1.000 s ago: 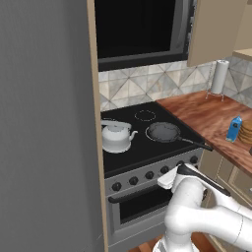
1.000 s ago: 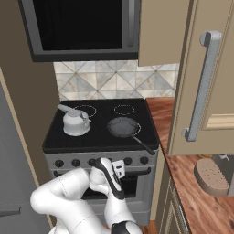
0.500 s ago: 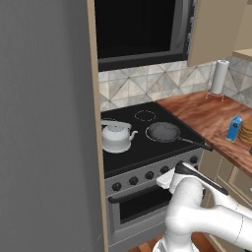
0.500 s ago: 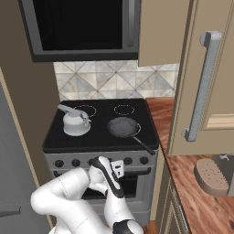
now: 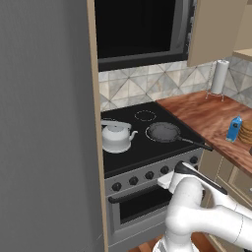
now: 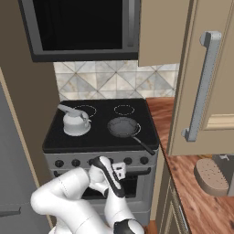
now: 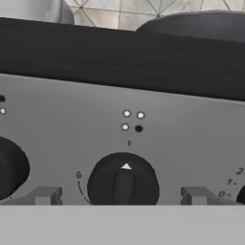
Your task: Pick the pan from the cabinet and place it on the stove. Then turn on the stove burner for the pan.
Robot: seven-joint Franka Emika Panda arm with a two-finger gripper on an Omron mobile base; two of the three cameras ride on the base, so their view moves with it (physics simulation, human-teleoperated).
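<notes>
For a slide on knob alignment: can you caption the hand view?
Open hand lined up on a black stove knob, its fingertips flanking it, with the pan on the cooktop above.

Left base cam: behind arm at 7 o'clock, looks forward-down on the stove [image 5: 147, 142] top, mid range. Right base cam: from 5 o'clock, same stove [image 6: 100, 132] from the other side. Shared: cooktop, knob row, kettle [image 5: 115, 138], pan [image 5: 165, 132]. Hand cam: very near, faces stove front panel, one knob [image 7: 123, 181] centred low.
</notes>
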